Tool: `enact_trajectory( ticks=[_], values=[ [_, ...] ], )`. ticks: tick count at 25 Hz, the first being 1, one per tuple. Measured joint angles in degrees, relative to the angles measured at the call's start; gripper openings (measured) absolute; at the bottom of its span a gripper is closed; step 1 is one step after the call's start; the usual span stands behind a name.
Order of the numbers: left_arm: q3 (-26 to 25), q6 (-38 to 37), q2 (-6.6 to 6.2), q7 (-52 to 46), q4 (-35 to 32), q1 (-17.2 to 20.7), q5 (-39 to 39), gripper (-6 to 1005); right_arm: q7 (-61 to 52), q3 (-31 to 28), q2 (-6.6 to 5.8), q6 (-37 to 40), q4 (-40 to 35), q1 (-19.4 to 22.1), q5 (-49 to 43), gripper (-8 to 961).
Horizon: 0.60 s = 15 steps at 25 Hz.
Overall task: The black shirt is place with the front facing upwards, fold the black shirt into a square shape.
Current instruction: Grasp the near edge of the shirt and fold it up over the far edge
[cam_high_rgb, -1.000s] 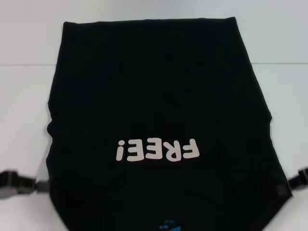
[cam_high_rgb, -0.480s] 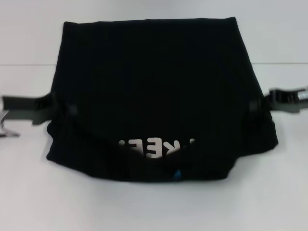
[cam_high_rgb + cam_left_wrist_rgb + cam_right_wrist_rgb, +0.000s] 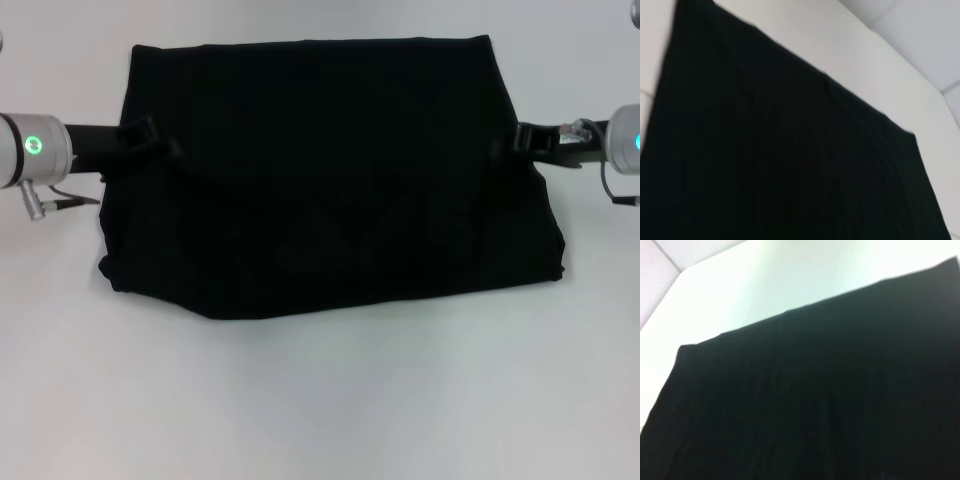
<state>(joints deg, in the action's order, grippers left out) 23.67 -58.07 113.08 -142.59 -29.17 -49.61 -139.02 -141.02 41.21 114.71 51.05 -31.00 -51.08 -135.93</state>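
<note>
Shirt [image 3: 330, 170]: plain black cloth, lying on the white worktop [image 3: 320, 400], folded over on itself into a wide, roughly rectangular shape. Far edge straight and flat; near edge a rounded, slightly bulging fold, uneven toward the left corner. No lettering or label shows on the upper face. Both side edges are raised partway along their length. Wrist views show smooth black fabric and the white worktop beyond its edges.

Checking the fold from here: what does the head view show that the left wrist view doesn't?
Only the head view shows both arms: the left end effector and right end effector at the black shirt's side edges, plus its whole folded outline with no lettering visible. The left wrist view shows a close stretch of cloth and one straight edge. Both show the shirt on the white table.
</note>
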Motion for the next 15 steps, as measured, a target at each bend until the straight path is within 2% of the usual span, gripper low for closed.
enact_trajectory(
  ticks=[10,15],
  values=[
    [1.0,9.9,0.57,-1.6,-0.4,-2.2,-0.4,-1,0.0,2.4,0.42,-10.5,0.5,-2.5,0.0,46],
    [5.5,14.8,1.92,-3.5,-1.4,-2.4,0.0,-2,0.0,2.5,0.9,-14.3,0.7,-3.6,0.0,45]
  ],
)
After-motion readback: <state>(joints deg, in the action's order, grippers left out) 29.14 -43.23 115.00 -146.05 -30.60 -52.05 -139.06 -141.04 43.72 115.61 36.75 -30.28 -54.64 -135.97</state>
